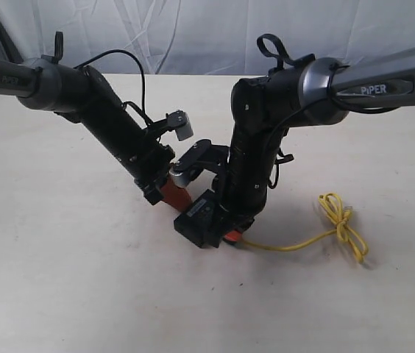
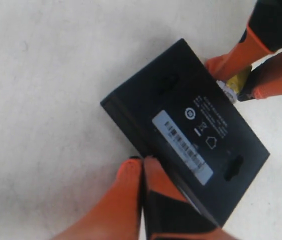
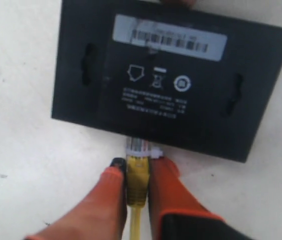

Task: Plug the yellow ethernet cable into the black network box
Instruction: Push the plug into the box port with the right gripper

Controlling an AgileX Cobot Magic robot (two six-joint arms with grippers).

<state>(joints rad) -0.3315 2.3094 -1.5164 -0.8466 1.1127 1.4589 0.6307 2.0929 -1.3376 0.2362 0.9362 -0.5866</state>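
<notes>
The left gripper (image 2: 142, 162) has its orange fingers pressed together, tips against one long side of the black box (image 2: 181, 115), which lies label-up on the pale table (image 1: 60, 279). At the opposite side, the right gripper (image 3: 137, 167) pinches the yellow cable (image 3: 137, 187) just behind its clear plug (image 3: 140, 147). The plug meets the box's edge, though whether it is seated is unclear. The knotted bundle (image 1: 343, 220) lies further right.

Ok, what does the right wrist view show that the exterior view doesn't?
Only the right wrist view: the clear plug at the edge of the black network box, the right gripper pinching the yellow ethernet cable behind it, and the barcode label. Only the exterior view: both arms and the cable's knotted bundle on the table. Both: box and cable.
</notes>
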